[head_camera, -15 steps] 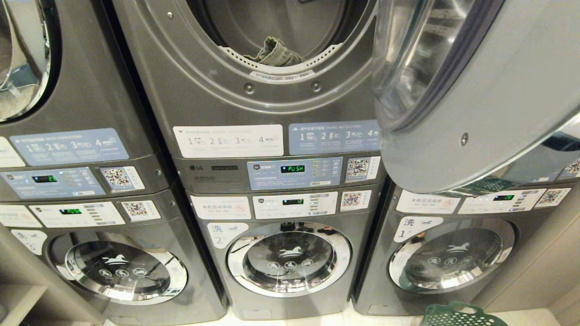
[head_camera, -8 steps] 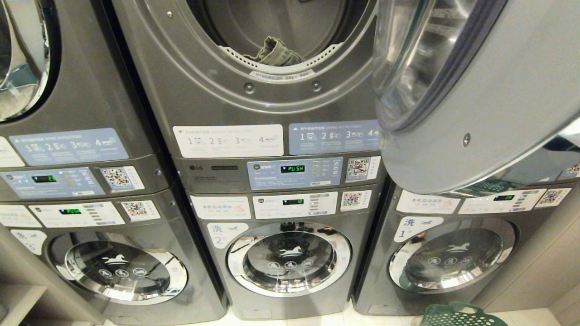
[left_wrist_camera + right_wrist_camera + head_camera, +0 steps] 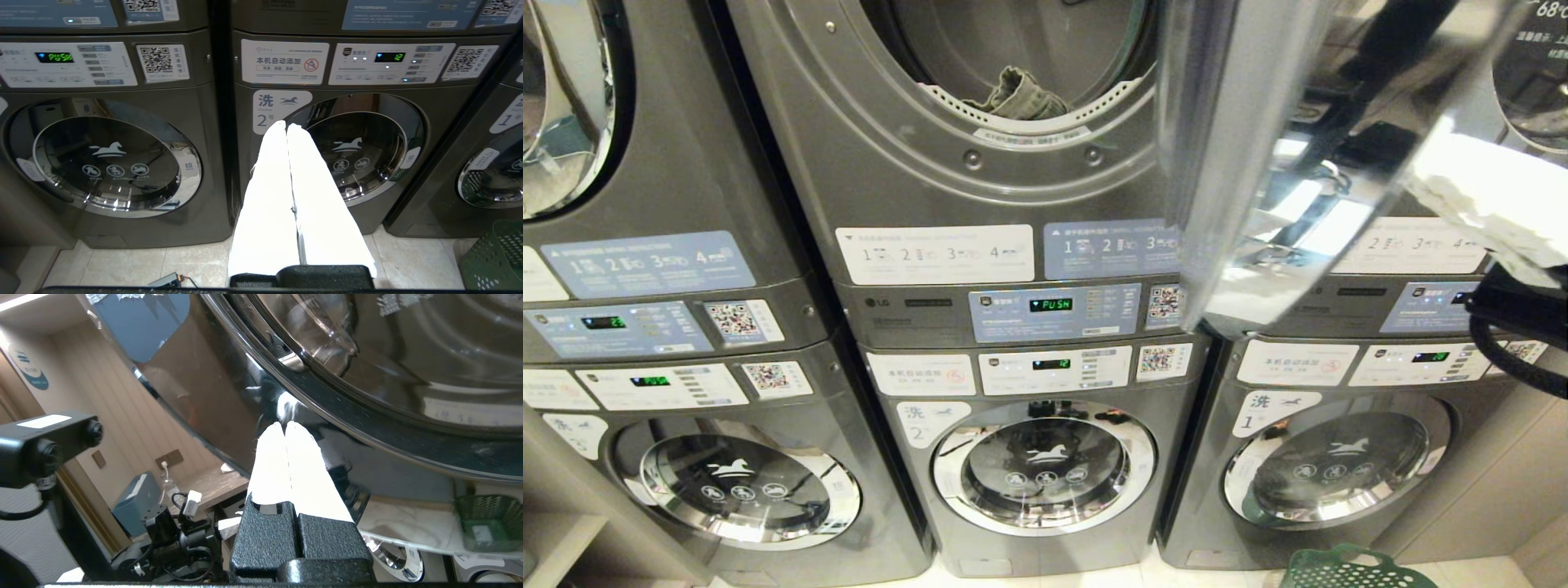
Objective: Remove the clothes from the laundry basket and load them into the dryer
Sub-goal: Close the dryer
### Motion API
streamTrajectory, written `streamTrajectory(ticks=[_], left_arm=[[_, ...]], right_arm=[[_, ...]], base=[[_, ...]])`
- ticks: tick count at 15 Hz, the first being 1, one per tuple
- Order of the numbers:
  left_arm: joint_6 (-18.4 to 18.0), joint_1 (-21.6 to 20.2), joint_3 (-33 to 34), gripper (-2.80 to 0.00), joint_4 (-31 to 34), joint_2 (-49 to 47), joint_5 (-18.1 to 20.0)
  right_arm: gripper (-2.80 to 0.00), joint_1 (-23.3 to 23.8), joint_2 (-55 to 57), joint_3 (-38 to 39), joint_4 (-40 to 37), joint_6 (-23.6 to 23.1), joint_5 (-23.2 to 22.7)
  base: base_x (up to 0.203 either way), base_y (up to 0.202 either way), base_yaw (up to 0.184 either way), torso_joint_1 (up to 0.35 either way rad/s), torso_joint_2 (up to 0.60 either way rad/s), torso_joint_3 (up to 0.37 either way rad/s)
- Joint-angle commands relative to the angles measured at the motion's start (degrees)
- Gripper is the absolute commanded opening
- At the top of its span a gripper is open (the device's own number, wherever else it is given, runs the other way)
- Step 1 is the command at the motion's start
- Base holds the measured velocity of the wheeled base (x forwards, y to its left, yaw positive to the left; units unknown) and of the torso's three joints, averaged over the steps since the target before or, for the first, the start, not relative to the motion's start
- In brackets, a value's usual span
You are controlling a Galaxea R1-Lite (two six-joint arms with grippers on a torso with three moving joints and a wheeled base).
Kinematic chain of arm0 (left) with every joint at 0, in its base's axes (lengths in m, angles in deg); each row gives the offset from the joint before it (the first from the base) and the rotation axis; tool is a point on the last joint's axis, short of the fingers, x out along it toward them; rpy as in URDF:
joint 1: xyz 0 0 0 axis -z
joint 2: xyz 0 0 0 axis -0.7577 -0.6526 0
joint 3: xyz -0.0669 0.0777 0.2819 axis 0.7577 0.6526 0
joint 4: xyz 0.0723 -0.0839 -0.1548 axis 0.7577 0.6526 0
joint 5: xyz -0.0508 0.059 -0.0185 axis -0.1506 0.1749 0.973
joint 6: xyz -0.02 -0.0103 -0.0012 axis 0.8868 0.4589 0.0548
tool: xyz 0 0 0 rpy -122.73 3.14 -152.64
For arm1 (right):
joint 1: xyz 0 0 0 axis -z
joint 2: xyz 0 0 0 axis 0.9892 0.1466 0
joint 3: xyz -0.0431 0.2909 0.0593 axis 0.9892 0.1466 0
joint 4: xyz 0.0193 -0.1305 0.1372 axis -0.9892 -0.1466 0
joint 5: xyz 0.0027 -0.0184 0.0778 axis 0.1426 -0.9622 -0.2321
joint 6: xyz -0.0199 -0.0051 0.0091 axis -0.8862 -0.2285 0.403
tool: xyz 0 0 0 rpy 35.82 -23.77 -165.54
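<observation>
In the head view, a grey-green garment point(image 3: 1019, 94) is seen lying at the front lip of the open dryer drum point(image 3: 1013, 49), upper centre. The dryer door point(image 3: 1258, 163) stands half swung at upper right. A green laundry basket point(image 3: 1347, 567) shows at the bottom right edge. The right wrist view shows the right claw point(image 3: 284, 428), its white fingers pressed together, empty, tips close against the door's glossy rim. The left wrist view shows the left claw point(image 3: 286, 126), fingers together, empty, before washer number 2 point(image 3: 351, 151).
</observation>
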Motion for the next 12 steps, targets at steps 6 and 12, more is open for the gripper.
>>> streamTrajectory(ticks=[6, 12], left_arm=[[0.02, -0.07, 0.01, -2.8, -0.01, 0.07, 0.0], [0.02, -0.07, 0.01, -2.8, -0.01, 0.01, 0.0]], right_arm=[[-2.8, -6.47, 19.51, -3.24, 11.0, -2.97, 0.1], [-2.8, -2.62, 20.07, -2.05, 14.53, -4.73, 12.11]], base=[[0.0, 0.0, 0.0, 0.0, 0.0, 0.0], [0.0, 0.0, 0.0, 0.0, 0.0, 0.0]])
